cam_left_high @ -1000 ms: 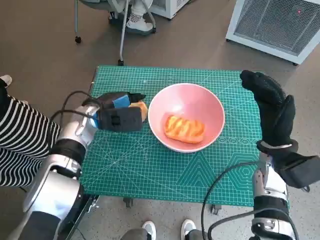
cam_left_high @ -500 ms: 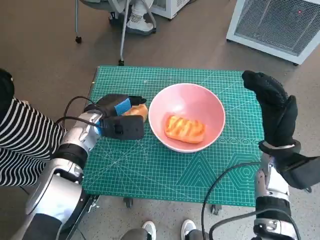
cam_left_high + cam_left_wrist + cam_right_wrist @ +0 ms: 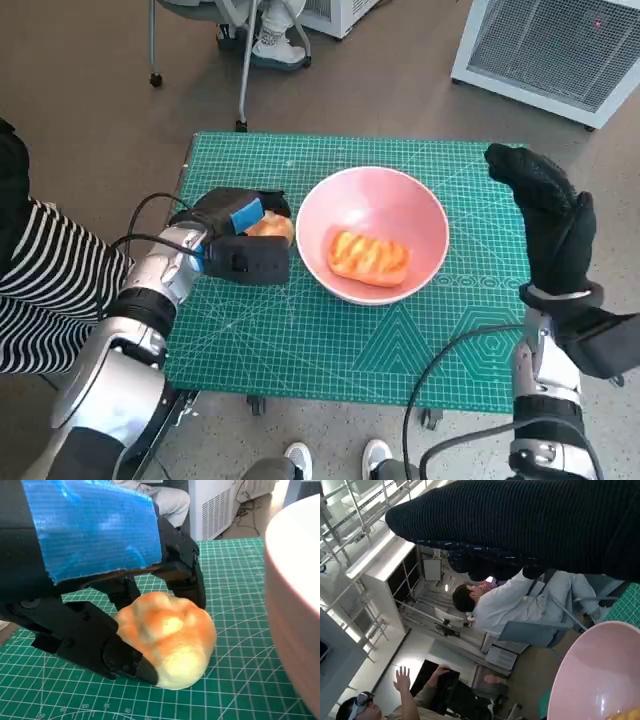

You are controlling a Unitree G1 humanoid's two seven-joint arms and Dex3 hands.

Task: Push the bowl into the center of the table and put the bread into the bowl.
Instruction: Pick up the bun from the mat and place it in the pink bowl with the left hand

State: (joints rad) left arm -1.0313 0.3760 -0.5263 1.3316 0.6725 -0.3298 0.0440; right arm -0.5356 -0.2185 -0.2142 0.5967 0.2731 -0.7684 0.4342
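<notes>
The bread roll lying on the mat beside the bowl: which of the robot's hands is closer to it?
Left. The left hand has its fingers around the bread roll; the right hand is raised beside the pink bowl, on the right side.

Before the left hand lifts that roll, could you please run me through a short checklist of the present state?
1. Left hand around the roll: ok, fingers touch both sides.
2. Roll off the mat: not ok, it rests there.
3. Bowl near the table's middle: ok.
4. Room in the bowl: cannot tell; one piece of bread already lies inside.
5. Right hand away from the bowl: ok, raised beside it, holding nothing.
</notes>
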